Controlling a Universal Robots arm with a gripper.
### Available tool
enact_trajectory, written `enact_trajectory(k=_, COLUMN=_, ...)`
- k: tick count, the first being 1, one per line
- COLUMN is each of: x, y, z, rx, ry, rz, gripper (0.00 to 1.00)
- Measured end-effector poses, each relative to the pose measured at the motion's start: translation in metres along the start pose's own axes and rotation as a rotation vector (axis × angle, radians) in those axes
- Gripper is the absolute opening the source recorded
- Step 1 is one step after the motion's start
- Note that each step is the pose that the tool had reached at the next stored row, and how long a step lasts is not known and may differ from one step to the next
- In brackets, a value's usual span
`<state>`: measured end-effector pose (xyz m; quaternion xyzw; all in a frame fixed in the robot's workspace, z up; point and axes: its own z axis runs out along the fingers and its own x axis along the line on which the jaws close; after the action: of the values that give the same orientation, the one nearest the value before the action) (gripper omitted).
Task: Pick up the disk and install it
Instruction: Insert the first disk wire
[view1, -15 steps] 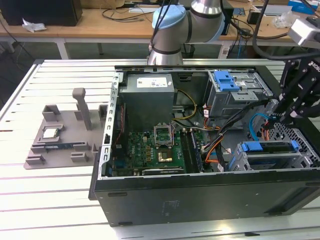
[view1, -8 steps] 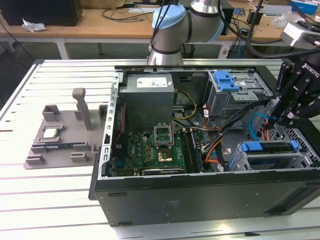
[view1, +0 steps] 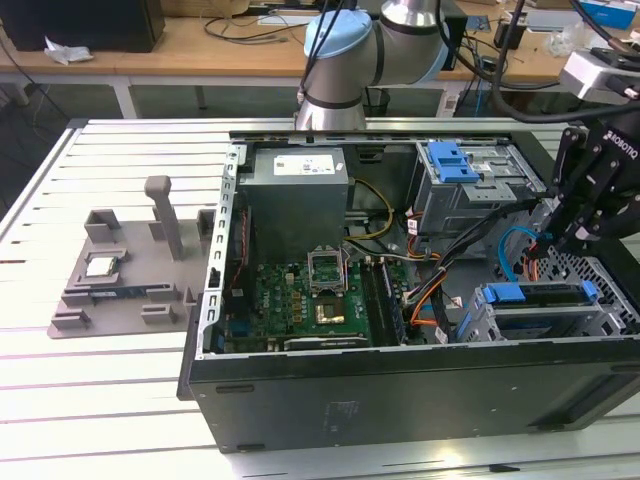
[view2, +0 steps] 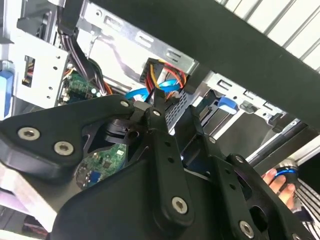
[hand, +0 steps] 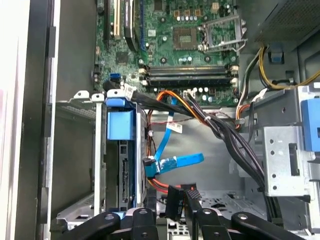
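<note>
Cables (hand: 220, 125) beside disk (hand: 122, 170)

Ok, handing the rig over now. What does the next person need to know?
Gripper: hovers over the drive end of the PC case, on the exterior view's right, holding nothing that I can see; open or shut cannot be told.
Disk: sits in the drive bay at the case's near corner, below the gripper, blue bracket showing.
Blue cable: runs close beside the disk; whether it is plugged in is unclear.
Done: the disk appears placed in its bay.
Left: seating is not confirmed from these views.
</note>
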<state>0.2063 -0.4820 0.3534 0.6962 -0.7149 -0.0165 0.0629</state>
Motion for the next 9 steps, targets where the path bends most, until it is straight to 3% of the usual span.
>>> enact_trajectory(k=4, x=0.0, y=0.0017, z=0.0002, rx=0.0059, ry=-0.0002, rz=0.0, gripper=0.36)
enact_trajectory(k=6, x=0.0001, y=0.005, z=0.0003, rx=0.0135, ry=-0.0004, rz=0.001, gripper=0.36)
enact_trajectory(k=9, x=0.0006, y=0.0066, z=-0.0056, rx=0.0237, ry=0.0032, rz=0.002, gripper=0.36)
